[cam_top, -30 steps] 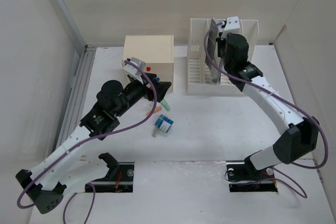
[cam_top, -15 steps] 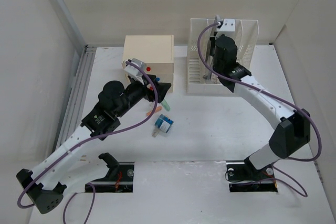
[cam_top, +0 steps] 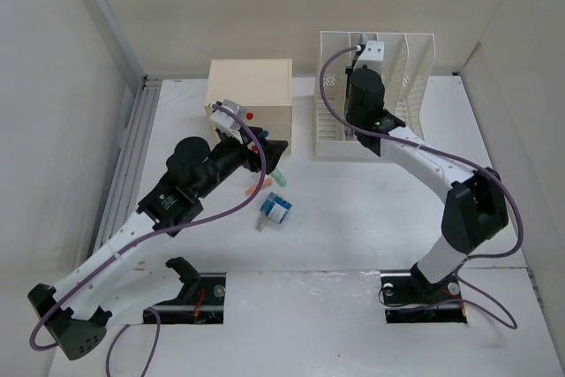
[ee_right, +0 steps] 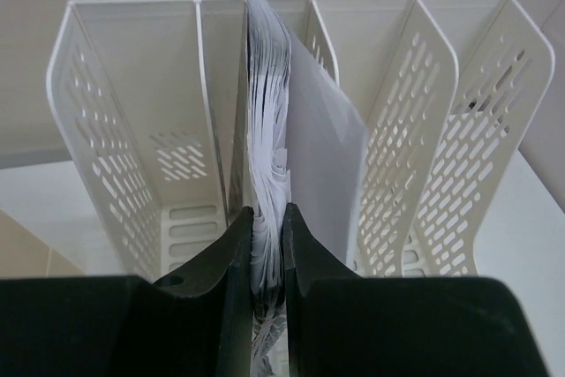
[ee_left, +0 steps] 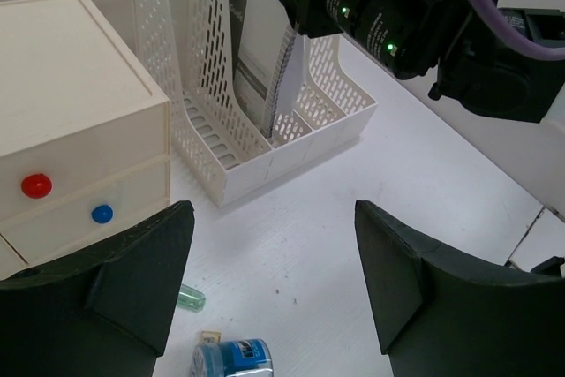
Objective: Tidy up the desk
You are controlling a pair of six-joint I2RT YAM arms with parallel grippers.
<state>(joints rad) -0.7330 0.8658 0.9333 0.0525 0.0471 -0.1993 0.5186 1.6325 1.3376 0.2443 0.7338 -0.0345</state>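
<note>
Right claw (ee_right: 267, 222) pinches a white paper sheaf (ee_right: 296, 143) inside the white slotted plastic rack (ee_right: 115, 130). Left claw (ee_left: 274, 280) gapes empty. Small clutter (cam_top: 276, 209) awaits on the matte white desk (cam_top: 371, 218).

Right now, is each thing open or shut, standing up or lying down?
Cream two-drawer box with red and blue knobs: both drawers shut.
White slotted plastic file rack: upright.
White paper stack: upright inside the rack, gripped.
Small blue-and-white tub: lying on its side.
Left gripper: open, empty.
Right gripper: shut on white paper stack.

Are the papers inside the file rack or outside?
Inside: the papers stand upright in a slot of the file rack, right claw gripping them.
</note>
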